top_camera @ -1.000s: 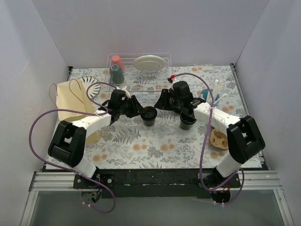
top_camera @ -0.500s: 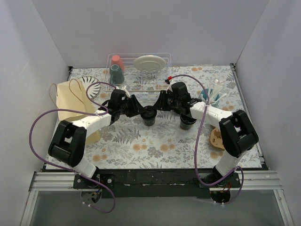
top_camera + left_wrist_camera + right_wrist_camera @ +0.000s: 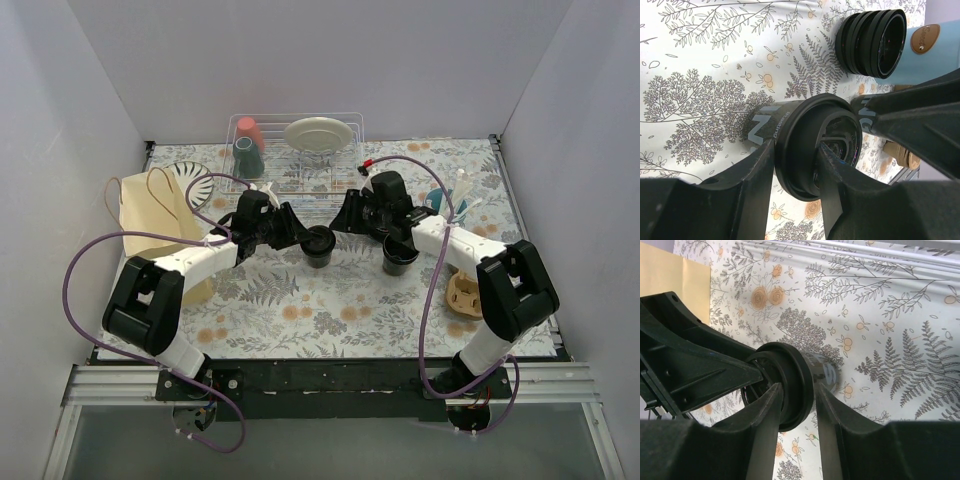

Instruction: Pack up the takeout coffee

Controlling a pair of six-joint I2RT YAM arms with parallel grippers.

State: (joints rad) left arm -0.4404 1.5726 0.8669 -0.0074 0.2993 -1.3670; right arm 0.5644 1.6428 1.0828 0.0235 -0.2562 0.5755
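Note:
A small black cup (image 3: 320,250) with a wide black lid stands mid-table. Both grippers meet at it. My left gripper (image 3: 305,238) comes from the left and is shut on the lid rim, one finger on the cup side and one on the lid top (image 3: 795,165). My right gripper (image 3: 338,225) comes from the right and is just above the same rim (image 3: 799,395); the cup body (image 3: 825,372) shows behind it. The second black cup (image 3: 400,260), with ringed lids beside it, stands free to the right. The brown paper bag (image 3: 150,225) stands at the left.
A light-blue cup of white sticks (image 3: 445,205) is right of the grippers. A wire dish rack (image 3: 295,170) at the back holds teal and red tumblers (image 3: 250,145) and a plate (image 3: 320,133). A brown item (image 3: 465,295) lies at the right. A striped plate (image 3: 190,178) sits behind the bag.
My right gripper shifted slightly left toward the cup and then back a little. The left gripper and the cup have stayed in place.

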